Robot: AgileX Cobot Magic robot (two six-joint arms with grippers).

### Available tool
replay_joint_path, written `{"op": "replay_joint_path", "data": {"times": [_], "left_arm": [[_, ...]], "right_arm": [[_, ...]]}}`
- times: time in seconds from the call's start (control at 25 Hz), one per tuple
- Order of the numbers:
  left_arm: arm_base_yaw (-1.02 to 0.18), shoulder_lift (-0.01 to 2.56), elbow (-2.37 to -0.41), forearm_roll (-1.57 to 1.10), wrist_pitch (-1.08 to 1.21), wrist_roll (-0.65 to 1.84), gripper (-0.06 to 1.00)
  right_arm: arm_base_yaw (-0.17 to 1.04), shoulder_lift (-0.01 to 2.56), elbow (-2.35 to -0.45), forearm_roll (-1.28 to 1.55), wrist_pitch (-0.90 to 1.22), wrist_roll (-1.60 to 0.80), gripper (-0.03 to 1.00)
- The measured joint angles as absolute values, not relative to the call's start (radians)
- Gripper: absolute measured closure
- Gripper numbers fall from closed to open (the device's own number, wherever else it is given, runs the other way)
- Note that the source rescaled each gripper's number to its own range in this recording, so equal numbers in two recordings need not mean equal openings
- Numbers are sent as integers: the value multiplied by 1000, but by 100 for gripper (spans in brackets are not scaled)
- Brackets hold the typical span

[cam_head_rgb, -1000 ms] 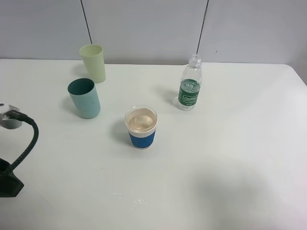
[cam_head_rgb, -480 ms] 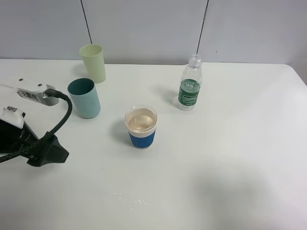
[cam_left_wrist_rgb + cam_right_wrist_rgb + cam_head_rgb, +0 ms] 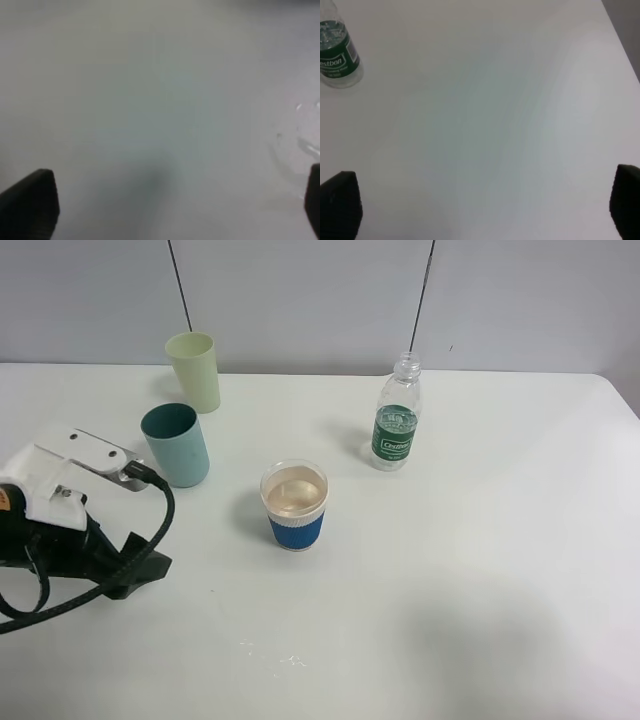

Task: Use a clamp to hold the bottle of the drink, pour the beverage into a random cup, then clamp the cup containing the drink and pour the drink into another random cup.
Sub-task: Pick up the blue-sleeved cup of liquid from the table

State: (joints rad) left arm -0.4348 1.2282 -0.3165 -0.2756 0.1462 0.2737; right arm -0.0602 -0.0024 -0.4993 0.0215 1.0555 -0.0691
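My left gripper [image 3: 138,566] has swung in from the table's left edge. A second ago I saw only part of it there, and now its black tip sits over the table [image 3: 480,570] below the teal cup [image 3: 177,445] and to the left of the blue-sleeved cup [image 3: 295,505]. In the left wrist view its fingertips [image 3: 30,205] stand at opposite edges, so it is spread wide with nothing between them but bare tabletop and a few droplets [image 3: 305,145]. My right gripper [image 3: 482,205] is likewise spread wide and holds nothing. The bottle [image 3: 397,425] has not moved and stands upright and uncapped toward the back right. The blue-sleeved cup holds the beverage mid-table, and the pale green cup [image 3: 195,370] is unchanged behind the teal one.
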Motion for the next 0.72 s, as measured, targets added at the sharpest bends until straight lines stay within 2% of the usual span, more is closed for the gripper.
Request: {"op": "replay_joint_path", "data": {"times": [0.32, 0.52, 0.72], "left_arm": [[-510, 1253, -256, -257, -33, 244, -6], [-561, 1376, -254, -257, -106, 244, -6], [-572, 1500, -251, -196, -273, 231, -6]], "right_arm": [[-60, -2, -499, 21, 1056, -69, -3], [-60, -2, -499, 21, 1056, -69, -3], [-60, -2, -499, 21, 1056, -69, -3]]}}
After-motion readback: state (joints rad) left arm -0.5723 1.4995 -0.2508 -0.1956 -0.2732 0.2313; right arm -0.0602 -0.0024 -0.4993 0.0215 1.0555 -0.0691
